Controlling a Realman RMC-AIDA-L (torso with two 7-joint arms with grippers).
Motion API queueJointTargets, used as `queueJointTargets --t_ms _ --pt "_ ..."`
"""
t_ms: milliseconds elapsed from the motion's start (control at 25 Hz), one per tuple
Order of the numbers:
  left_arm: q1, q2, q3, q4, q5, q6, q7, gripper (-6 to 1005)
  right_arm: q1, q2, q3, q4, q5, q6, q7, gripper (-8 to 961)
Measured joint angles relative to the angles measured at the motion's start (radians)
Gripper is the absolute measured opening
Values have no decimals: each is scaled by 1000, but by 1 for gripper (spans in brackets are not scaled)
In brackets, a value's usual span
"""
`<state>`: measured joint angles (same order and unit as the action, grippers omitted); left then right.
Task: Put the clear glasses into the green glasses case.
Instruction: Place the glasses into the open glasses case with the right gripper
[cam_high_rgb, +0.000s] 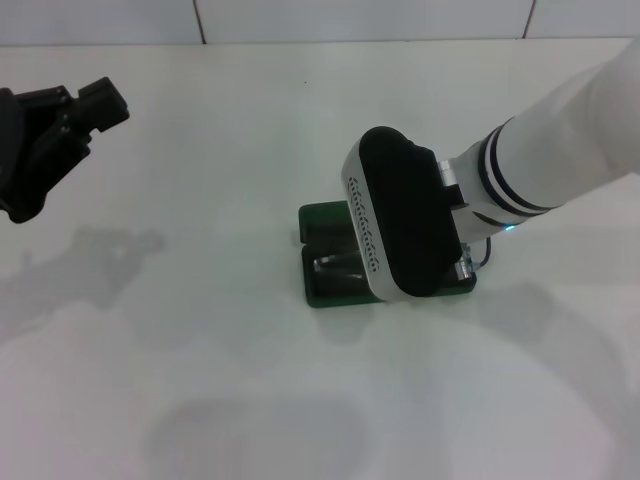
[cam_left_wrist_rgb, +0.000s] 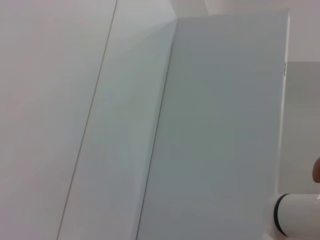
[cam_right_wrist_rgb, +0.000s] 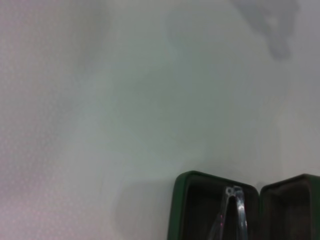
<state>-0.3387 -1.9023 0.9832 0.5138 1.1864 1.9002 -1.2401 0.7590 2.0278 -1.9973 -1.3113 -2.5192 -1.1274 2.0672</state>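
White and bare, the flat desk (cam_high_rgb: 200, 380) carries everything, and the work sits a little right of its middle, well clear of every edge.

Next in size is the right arm's white wrist and black-and-silver housing. It hangs straight over the case, so the right gripper (cam_high_rgb: 400, 262) itself is hidden in the head view. I cannot tell whether its fingers are wide, narrow or clamped on anything.

Under it lies the dark green, rounded rectangular hinged glasses case (cam_high_rgb: 322, 222), open, with its 2 dark-lined halves side by side on the desk.

Inside 1 half, the right wrist view shows a thin clear plastic piece with a small ring at its tip (cam_right_wrist_rgb: 233, 205). I take it for part of the clear glasses, already within the case walls; the rest is out of sight.

The black left gripper (cam_high_rgb: 50, 140) is parked near the far left edge of the desk, well apart, with its fingers nearly closed.

The step looks like settling the glasses. To do it well, I judge the arm should lower straight, keep the frame lengthwise in the 1 half, let go only once it rests on the lining, then lift vertically so no arm of the glasses catches the rim.
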Motion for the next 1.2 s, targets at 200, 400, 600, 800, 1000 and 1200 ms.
queueJointTargets --t_ms 200,400,600,800,1000,1200 --pt "2 0 0 0 0 0 0 57 1 0 0 -15 -1 -18 9 114" --pt "7 -1 0 0 0 0 1 57 -3 0 8 -26 -1 -19 10 116" --pt "9 -3 0 0 0 0 2 57 -3 0 9 -26 -1 -31 20 118" --pt "11 -3 0 -1 0 0 1 56 -6 0 9 -26 -1 -32 25 119" --pt "11 -3 0 -1 -1 0 0 56 -10 0 9 -28 -4 -26 31 121" --pt "10 -3 0 -1 -1 0 0 56 -10 0 2 -30 -45 -24 58 123"
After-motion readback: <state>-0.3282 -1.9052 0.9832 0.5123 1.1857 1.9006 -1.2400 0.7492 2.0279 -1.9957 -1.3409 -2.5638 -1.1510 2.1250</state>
